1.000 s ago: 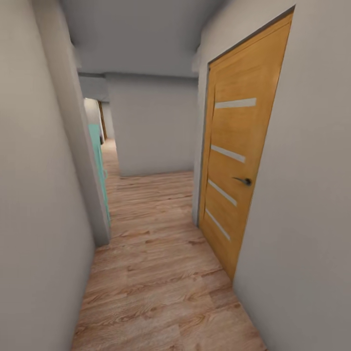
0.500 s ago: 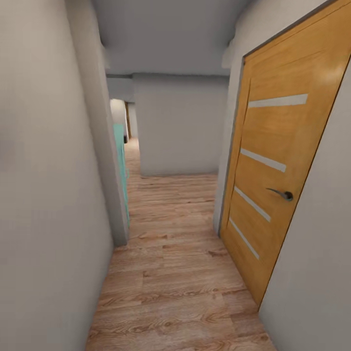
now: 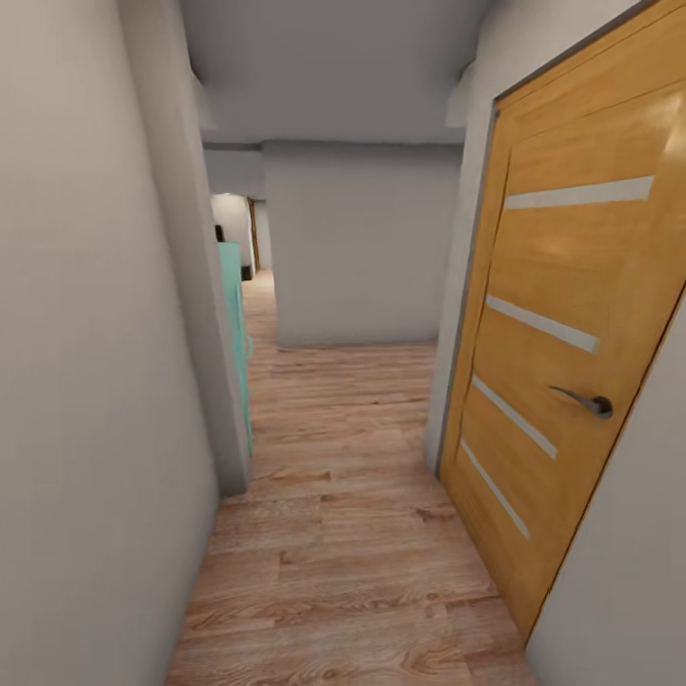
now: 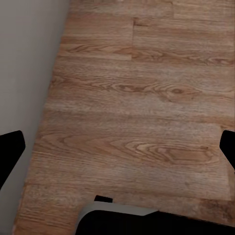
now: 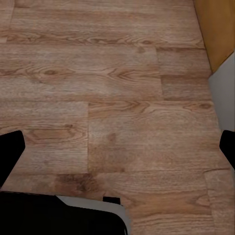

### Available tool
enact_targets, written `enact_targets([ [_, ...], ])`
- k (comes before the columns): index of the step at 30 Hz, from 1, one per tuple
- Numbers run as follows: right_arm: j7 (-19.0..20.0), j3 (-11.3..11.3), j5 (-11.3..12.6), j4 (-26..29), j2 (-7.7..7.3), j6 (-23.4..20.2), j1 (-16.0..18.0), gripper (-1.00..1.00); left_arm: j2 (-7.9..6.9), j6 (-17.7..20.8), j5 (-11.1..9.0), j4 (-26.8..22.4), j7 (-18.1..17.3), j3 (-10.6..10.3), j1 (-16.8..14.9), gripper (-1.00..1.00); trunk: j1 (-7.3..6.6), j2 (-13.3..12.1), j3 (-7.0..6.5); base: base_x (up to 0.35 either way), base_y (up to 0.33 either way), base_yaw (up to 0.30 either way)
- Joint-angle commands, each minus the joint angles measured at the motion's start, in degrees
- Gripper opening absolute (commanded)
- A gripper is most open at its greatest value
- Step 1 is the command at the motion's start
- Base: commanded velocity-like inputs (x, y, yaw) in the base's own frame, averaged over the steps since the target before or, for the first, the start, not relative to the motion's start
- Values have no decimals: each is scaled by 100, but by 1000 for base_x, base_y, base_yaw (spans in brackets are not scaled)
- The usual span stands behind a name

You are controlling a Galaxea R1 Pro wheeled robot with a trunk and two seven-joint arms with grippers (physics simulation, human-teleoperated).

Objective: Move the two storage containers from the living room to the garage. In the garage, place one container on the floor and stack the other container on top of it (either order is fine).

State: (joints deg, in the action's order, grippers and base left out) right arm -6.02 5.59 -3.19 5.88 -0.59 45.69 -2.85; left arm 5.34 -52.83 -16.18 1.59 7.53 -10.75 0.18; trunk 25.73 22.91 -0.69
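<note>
A narrow hallway is seen from the head view, nothing fancy. On the left a pale grey wall (image 3: 86, 381) is run alongside, ending in a corner post with a strip of teal surface (image 3: 235, 324) tucked just behind it. Light wood plank flooring (image 3: 343, 534) is laid down the middle, leading to a grey block of wall (image 3: 357, 248) straight ahead, with a brighter passage opening to its left. On the right a closed honey-coloured wooden door (image 3: 562, 333) with pale horizontal strips and a dark lever handle (image 3: 586, 401) is set into the grey wall.

The left pincer (image 4: 117, 152) is spread wide open over bare planks, its two dark fingertips (image 4: 10, 152) at opposite edges, nothing held, grey wall to one side. The right pincer (image 5: 117, 152) is likewise held open and empty above the planks, with a bit of the door's base in one corner.

No orange-red storage containers can be made out here, so where they sit can't be told
</note>
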Motion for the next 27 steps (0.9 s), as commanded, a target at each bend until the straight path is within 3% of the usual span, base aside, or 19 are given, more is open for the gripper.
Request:
enact_targets([
  [1,-59,39,-33,9,-2,-5,-5,100,2,-18,-19,8,35,-50,0,100,5,1,-2,325,0,59],
  [11,-65,39,-35,9,-2,-3,-5,100,-7,-17,-20,8,37,-50,0,100,5,1,-2,325,0,211],
  [24,-72,23,-18,13,-2,1,-5,100,-10,-11,-17,8,32,-50,0,100,5,1,-2,323,0,19],
  [27,-82,22,-16,11,-2,1,-5,100,-19,175,-22,-3,43,-50,0,100,5,1,-2,315,0,0],
])
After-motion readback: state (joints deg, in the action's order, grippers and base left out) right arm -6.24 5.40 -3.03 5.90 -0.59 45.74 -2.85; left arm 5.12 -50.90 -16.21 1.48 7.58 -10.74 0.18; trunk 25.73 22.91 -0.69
